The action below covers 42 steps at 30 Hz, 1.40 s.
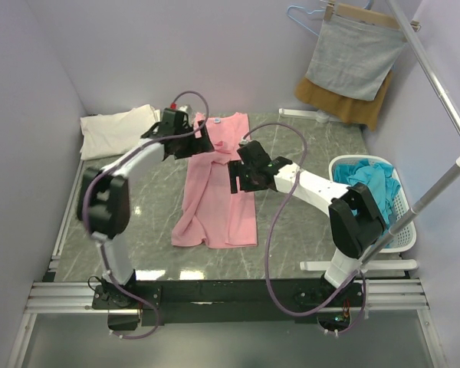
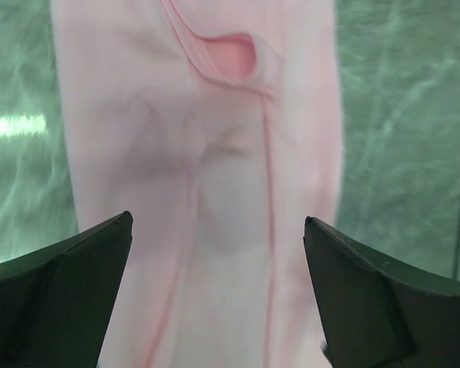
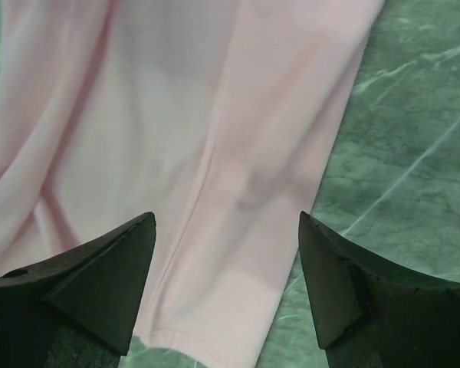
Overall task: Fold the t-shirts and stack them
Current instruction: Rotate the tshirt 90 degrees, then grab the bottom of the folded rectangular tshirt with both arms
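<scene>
**Inspector:** Nearest the lens on each wrist are the dark claw fingers (image 2: 54, 299). The left claw (image 2: 217, 218) stands wide apart with nothing between its jaws. The right claw (image 3: 225, 216) is also apart, a shade narrower, and holds nothing.

**Reviewer:** And the garment?

**Inspector:** The pink shirt (image 1: 215, 199) lies in the middle of the surface (image 1: 291, 222), collar at the far end and hem toward the arm bases. Its sides are turned in, so it makes a long, narrow band. The left claw hangs over the collar end, and the right claw over the band's right-hand edge, further down. The folds are uneven, and the near left corner is bunched.

**Reviewer:** What surrounds it?

**Inspector:** A cream shirt (image 1: 115, 130) lies at the far left corner, well apart. Teal shirts (image 1: 368, 180) are heaped in a white basket (image 1: 402, 222) at the right edge. A grey cloth (image 1: 353, 61) on a hanger (image 1: 364, 14) and a mustard cloth (image 1: 345, 103) hang at the back and are not part of the job.

**Reviewer:** Risks from here?

**Inspector:** I see three.
- **Layers:** a claw closing on the band may pinch only the top layer, and the turned-in side would fall open on lifting.
- **Skew:** the claws sit at different points along the band, so a crosswise fold could come out crooked.
- **Bunched corner:** if it is folded in unsmoothed, the bundle will be lumpy and will stack badly.
</scene>
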### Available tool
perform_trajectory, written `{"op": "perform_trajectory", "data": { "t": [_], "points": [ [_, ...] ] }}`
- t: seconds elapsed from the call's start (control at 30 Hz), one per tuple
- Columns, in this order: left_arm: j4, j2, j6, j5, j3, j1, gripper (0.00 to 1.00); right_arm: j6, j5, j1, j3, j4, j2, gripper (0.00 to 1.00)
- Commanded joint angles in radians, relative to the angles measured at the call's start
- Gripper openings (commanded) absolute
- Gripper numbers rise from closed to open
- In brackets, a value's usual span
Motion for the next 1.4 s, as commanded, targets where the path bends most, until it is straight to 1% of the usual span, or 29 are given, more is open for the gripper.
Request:
{"op": "perform_trajectory", "data": {
  "t": [0.0,0.03,0.07,0.1,0.13,0.2,0.23,0.27,0.3,0.33,0.37,0.4,0.43,0.57,0.6,0.63,0.73,0.97,1.1,1.2,1.23,1.3,1.37],
  "points": [
    [0.081,-0.320,-0.094,-0.060,-0.239,-0.008,0.99,-0.020,-0.068,0.008,-0.027,0.034,-0.082,0.81],
    [0.104,-0.361,-0.109,-0.060,-0.346,-0.009,0.99,-0.025,-0.068,0.006,-0.023,0.029,-0.081,0.81],
    [0.114,-0.400,-0.141,-0.060,-0.400,-0.011,0.99,-0.032,-0.067,0.006,-0.020,0.028,-0.078,0.81],
    [0.122,-0.480,-0.157,-0.068,-0.452,-0.026,1.00,-0.036,-0.071,0.006,-0.017,0.025,-0.073,0.81],
    [0.119,-0.519,-0.169,-0.101,-0.539,-0.037,1.00,-0.039,-0.088,0.006,-0.014,0.022,-0.072,0.81],
    [0.098,-0.629,-0.220,-0.163,-0.615,-0.089,0.99,-0.054,-0.093,0.008,-0.011,0.019,-0.071,0.81],
    [0.092,-0.663,-0.263,-0.189,-0.682,-0.110,1.00,-0.059,-0.093,0.008,-0.013,0.019,-0.073,0.81],
    [0.063,-0.730,-0.292,-0.251,-0.715,-0.135,0.99,-0.074,-0.093,0.006,-0.016,0.019,-0.078,0.81],
    [0.053,-0.763,-0.322,-0.285,-0.746,-0.184,1.00,-0.079,-0.096,0.006,-0.017,0.019,-0.082,0.81],
    [0.043,-0.795,-0.387,-0.324,-0.805,-0.211,0.99,-0.085,-0.099,0.008,-0.020,0.017,-0.082,0.81],
    [0.011,-0.850,-0.422,-0.407,-0.830,-0.238,0.99,-0.095,-0.097,0.006,-0.023,0.017,-0.084,0.81],
    [-0.003,-0.873,-0.457,-0.439,-0.877,-0.276,0.99,-0.099,-0.100,0.006,-0.026,0.017,-0.084,0.81],
    [-0.020,-0.893,-0.523,-0.463,-0.896,-0.291,0.99,-0.106,-0.106,0.006,-0.036,0.014,-0.084,0.81],
    [-0.068,-0.988,-0.681,-0.552,-0.984,-0.377,0.99,-0.122,-0.125,0.005,-0.056,0.014,-0.090,0.81],
    [-0.085,-0.996,-0.708,-0.578,-1.013,-0.403,0.99,-0.125,-0.128,0.005,-0.059,0.015,-0.090,0.81],
    [-0.092,-1.004,-0.755,-0.591,-1.023,-0.413,0.99,-0.129,-0.131,0.006,-0.065,0.014,-0.091,0.81],
    [-0.141,-1.002,-0.830,-0.648,-1.048,-0.442,0.99,-0.134,-0.143,0.003,-0.068,0.012,-0.090,0.81],
    [-0.235,-0.926,-0.890,-0.763,-1.013,-0.462,0.99,-0.137,-0.174,0.006,-0.073,0.014,-0.087,0.81],
    [-0.212,-0.916,-0.890,-0.760,-1.022,-0.463,0.99,-0.143,-0.197,0.005,-0.068,0.009,-0.070,0.80],
    [-0.162,-0.898,-0.877,-0.732,-1.043,-0.462,0.99,-0.148,-0.263,0.006,-0.068,0.019,-0.064,0.80],
    [-0.149,-0.892,-0.870,-0.727,-1.047,-0.463,0.99,-0.158,-0.325,0.005,-0.069,0.031,-0.064,0.81],
    [-0.116,-0.876,-0.860,-0.714,-1.053,-0.462,0.97,-0.157,-0.372,0.005,-0.065,0.040,-0.062,0.82],
    [-0.091,-0.861,-0.838,-0.704,-1.057,-0.463,0.88,-0.155,-0.410,0.008,-0.053,0.034,-0.049,0.82]
  ]
}}
